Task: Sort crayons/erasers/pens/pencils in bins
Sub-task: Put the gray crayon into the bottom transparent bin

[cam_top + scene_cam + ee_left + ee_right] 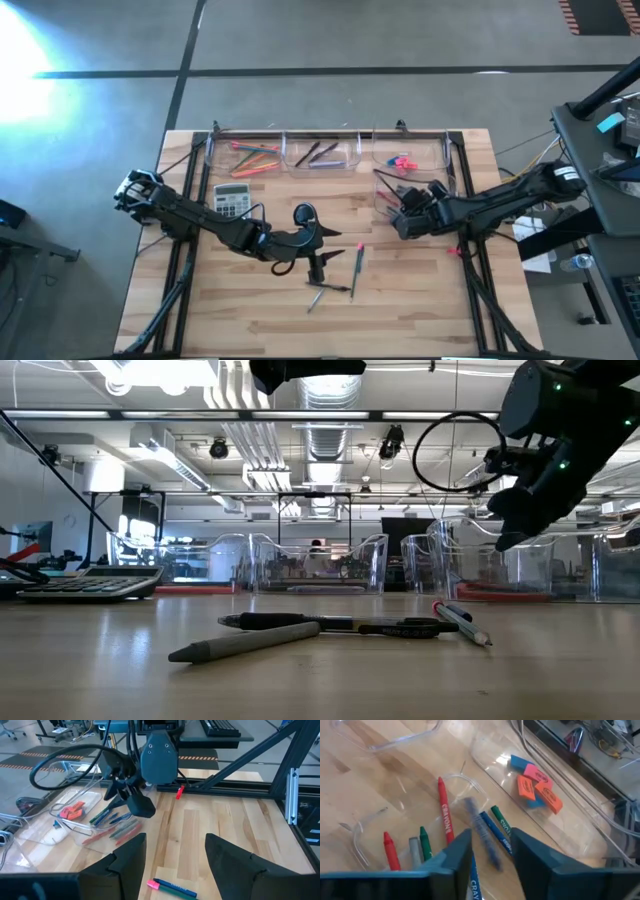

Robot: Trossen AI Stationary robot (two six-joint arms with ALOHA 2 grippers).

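My right gripper [492, 845] hangs open over the clear bin of crayons [388, 196] at the table's right. A blurred blue-grey crayon [481, 834] shows just past its fingertips, above the red, green and blue crayons [445, 815] lying in the bin. My left gripper [175, 860] stands open above the table's middle, holding nothing. A green pencil with a pink end [357, 266] lies on the wood below it. A black pen [340, 624] and a grey crayon [245, 642] lie nearer the front edge. My right gripper's fingers stand apart on either side of the blurred crayon's near end [494, 862]; I cannot tell whether they touch it. The fingers slant down from the table's right side.
Three clear bins line the far edge, with pencils [250, 155], pens [320, 153] and erasers [402, 160]. A grey calculator [232, 200] lies at the left. A small red piece [453, 250] sits by the right frame rail. Bare wood lies along the near edge.
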